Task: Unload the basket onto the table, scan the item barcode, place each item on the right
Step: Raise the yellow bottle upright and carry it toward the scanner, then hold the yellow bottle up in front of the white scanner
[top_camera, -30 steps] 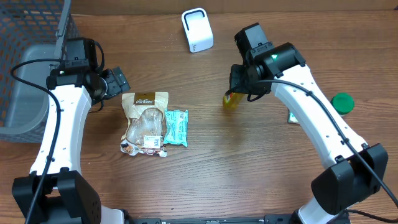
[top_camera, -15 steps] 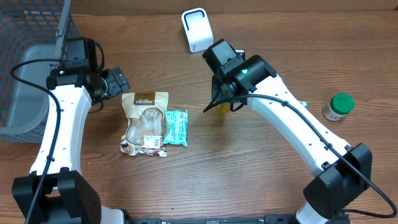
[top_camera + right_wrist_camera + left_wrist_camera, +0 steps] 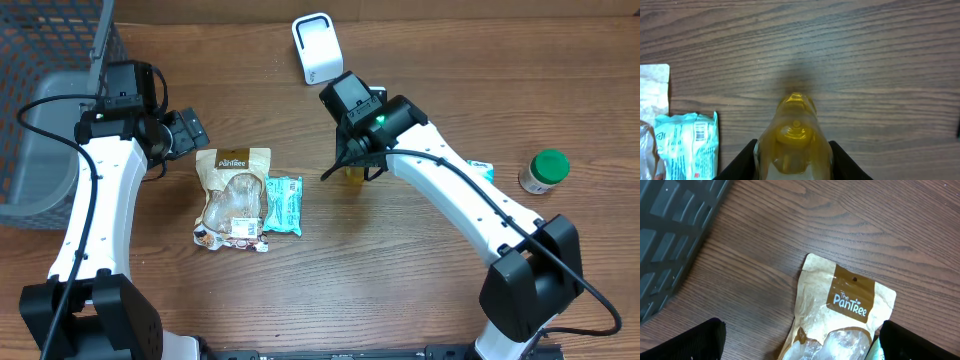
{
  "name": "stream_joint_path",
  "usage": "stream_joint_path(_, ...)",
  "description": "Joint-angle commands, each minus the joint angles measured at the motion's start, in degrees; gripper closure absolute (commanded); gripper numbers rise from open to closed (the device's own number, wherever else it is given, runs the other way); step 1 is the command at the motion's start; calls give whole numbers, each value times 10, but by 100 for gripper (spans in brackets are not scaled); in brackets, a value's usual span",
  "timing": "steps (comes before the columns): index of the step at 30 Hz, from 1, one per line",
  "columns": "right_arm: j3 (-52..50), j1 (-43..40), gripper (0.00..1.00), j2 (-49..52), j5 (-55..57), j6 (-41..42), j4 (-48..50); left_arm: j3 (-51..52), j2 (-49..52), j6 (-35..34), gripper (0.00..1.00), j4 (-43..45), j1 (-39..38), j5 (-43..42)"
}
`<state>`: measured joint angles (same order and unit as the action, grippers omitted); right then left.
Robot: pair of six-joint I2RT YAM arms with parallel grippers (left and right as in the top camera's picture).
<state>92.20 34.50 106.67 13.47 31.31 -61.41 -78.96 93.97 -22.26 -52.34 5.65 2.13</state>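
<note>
**Yellow bottle in my right jaws, scanner up the table**

My right gripper is closed narrow on a yellow bottle. One black finger presses each side, and the bottle points away from my wrist over the wood. From overhead the bottle sits near the middle of the table, below the white scanner, which stands apart from it at the far edge. Whether the bottle touches the boards, I cannot tell.

My left gripper hangs with its jaws wide and nothing between them, just above the top edge of a brown pouch. That pouch lies flat, and a teal packet lies touching its right side.

The table is brown wood with a long, streaky grain, and it fills every view. At the far left stands a grey basket with slotted sides. Far right, close to a small blue-and-white packet, a green-lidded jar rests on the wood.
</note>
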Motion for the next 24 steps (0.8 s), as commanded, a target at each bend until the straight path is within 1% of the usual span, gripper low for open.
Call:
stream_joint_path(1, -24, -1, 92, -1, 11, 4, 23, -7, -6, 4, 0, 1, 0, -3)
stream_joint_path(4, -48, -1, 91, -1, 11, 4, 44, -7, -6, 4, 1, 1, 0, -3)
stream_joint_path(6, -65, -1, 85, -1, 11, 4, 61, -7, -6, 4, 1, 1, 0, -3)
stream_joint_path(10, -69, -1, 72, -1, 10, 4, 61, -7, -6, 4, 1, 1, 0, -3)
stream_joint_path(12, -69, -1, 54, -1, 10, 4, 61, -7, -6, 4, 0, 1, 0, -3)
stream_joint_path(14, -69, -1, 47, -1, 10, 4, 64, -7, -6, 4, 1, 1, 0, -3)
stream_joint_path(15, -69, -1, 39, -1, 10, 4, 66, -7, -6, 4, 0, 1, 0, -3)
stream_joint_path(16, -69, -1, 27, -1, 10, 4, 70, -7, -6, 4, 1, 1, 0, -3)
stream_joint_path(17, -69, -1, 13, -1, 10, 4, 72, -7, -6, 4, 0, 1, 0, -3)
stream_joint_path(18, -69, -1, 2, -1, 10, 4, 75, -7, -6, 4, 0, 1, 0, -3)
stream_joint_path(19, -69, -1, 0, -1, 10, 4, 77, -7, -6, 4, 0, 1, 0, -3)
stream_joint_path(22, -70, -1, 0, -1, 10, 4, 77, -7, -6, 4, 0, 1, 0, -3)
stream_joint_path(23, -70, -1, 1, -1, 10, 4, 76, -7, -6, 4, 1, 1, 0, -3)
stream_joint_path(24, -70, -1, 5, -1, 10, 4, 74, -7, -6, 4, 1, 1, 0, -3)
